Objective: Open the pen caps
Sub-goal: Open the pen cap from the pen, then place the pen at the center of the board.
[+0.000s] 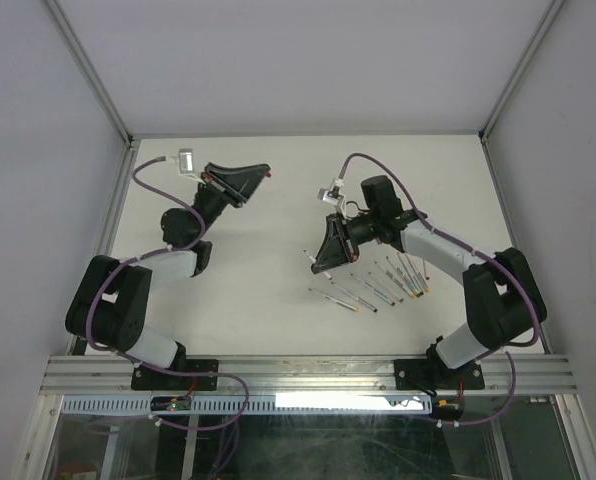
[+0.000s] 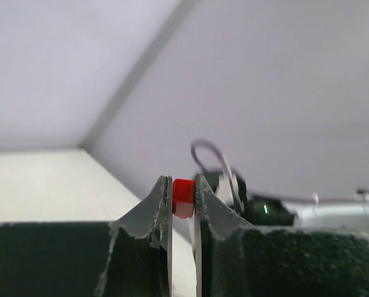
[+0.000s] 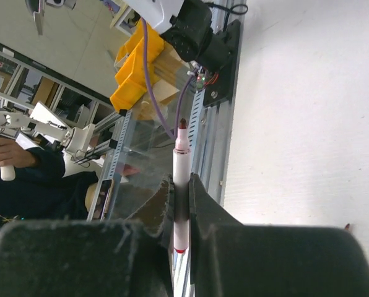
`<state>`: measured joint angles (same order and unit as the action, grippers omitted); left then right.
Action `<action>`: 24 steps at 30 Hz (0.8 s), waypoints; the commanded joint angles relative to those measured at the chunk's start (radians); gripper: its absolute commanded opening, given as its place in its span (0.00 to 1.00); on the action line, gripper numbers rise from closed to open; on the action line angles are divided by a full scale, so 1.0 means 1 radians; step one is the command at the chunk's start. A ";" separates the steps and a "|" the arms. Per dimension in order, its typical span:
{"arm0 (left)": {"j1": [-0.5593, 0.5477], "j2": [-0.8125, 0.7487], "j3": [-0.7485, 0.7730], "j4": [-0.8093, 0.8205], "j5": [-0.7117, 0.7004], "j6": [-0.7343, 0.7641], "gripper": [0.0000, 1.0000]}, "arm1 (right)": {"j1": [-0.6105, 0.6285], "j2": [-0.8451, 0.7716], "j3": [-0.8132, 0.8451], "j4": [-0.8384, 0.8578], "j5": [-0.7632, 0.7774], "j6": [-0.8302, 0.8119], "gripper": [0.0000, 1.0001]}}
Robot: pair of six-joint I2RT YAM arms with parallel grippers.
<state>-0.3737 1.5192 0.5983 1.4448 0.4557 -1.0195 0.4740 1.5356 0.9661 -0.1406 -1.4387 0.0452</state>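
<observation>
- Several pens (image 1: 376,287) lie on the white table (image 1: 238,290), with grey walls (image 1: 38,120) around.
- Left gripper (image 2: 183,180) pinches a red cap (image 2: 183,199).
- Right gripper (image 3: 181,180) clamps one uncapped pen (image 3: 181,158).

Print on the pen (image 3: 180,167): nothing that can be read.
Print on the red cap (image 2: 183,198): nothing that can be read.
Labels on the aluminium rail (image 1: 308,372): too small, nothing can be read.

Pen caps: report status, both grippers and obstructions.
Left gripper shut on red cap. Right gripper shut on uncapped pen. Other pens lying on table. Nothing obstructing.
</observation>
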 commanded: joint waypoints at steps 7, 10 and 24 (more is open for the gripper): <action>0.100 -0.211 -0.054 0.006 -0.176 -0.002 0.00 | 0.126 -0.028 0.017 -0.208 0.418 -0.137 0.00; 0.101 -0.351 -0.135 -0.252 -0.218 0.053 0.00 | 0.225 -0.044 0.015 -0.305 0.694 -0.197 0.00; 0.101 -0.871 -0.340 -1.049 -0.430 0.041 0.00 | 0.490 0.062 -0.037 -0.290 1.343 -0.052 0.02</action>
<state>-0.2798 0.6868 0.2829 0.5335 0.0673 -0.9585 0.9558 1.5536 0.8886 -0.4690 -0.3199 -0.0742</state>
